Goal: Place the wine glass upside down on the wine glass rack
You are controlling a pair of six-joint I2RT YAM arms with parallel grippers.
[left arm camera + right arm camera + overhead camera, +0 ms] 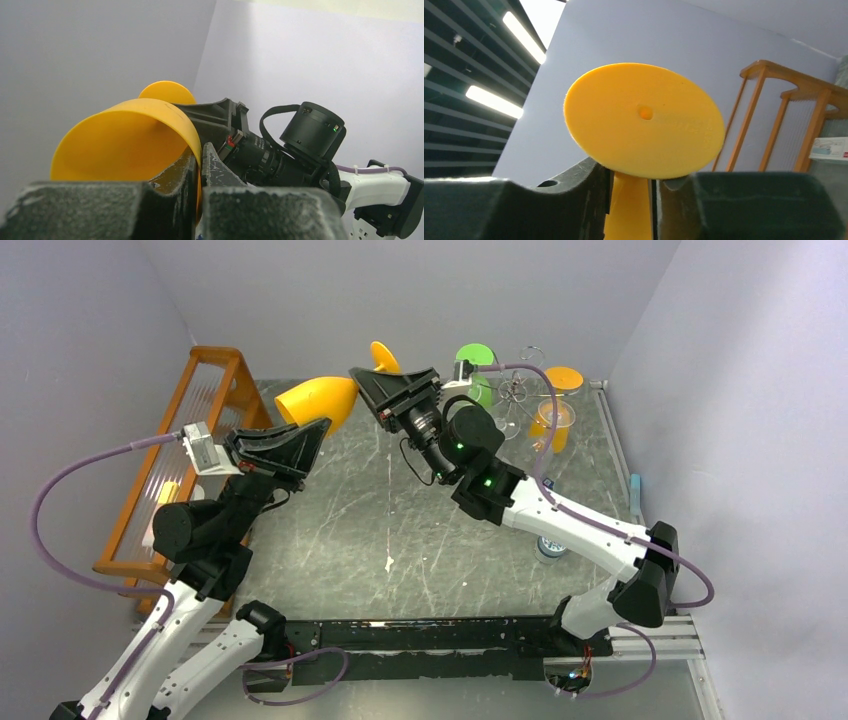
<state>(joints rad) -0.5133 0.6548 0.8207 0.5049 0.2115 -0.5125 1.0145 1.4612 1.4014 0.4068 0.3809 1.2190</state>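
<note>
- Above the back left of the counter, the yellow wine glass hangs in the air between the two arms. It touches no surface.
- The glass lies nearly on its side. Its bowl opens toward the left arm, and its foot points up and back.
- The left pincer is closed on the bowl wall at the rim, with one finger inside and one outside. It carries the glass.
- The right pincer brackets the stem just under the foot, with a finger close on each side. I cannot tell whether it is pressing yet.
- Judged reason for this hold: it is a handover. A rim grip cannot hang the glass, whereas a stem grip leaves the foot free to slide into a wire loop with the bowl down.
- The wine glass rack, a chrome wire tree, stands at the back right, well apart from the glass. A green glass and an orange glass are already on it or close beside it.
- The wooden rack along the left edge plays no part.
- Left arm pose: the elbow is folded over the left edge of the counter, and the forearm rises toward the back wall with the wrist angled right.
- Right arm pose: it reaches across from its base toward the centre-back, with the wrist turned left so that the two pincers nearly meet.
- Judged risk: if the rim is released before the stem is firmly held, the glass drops.
</note>
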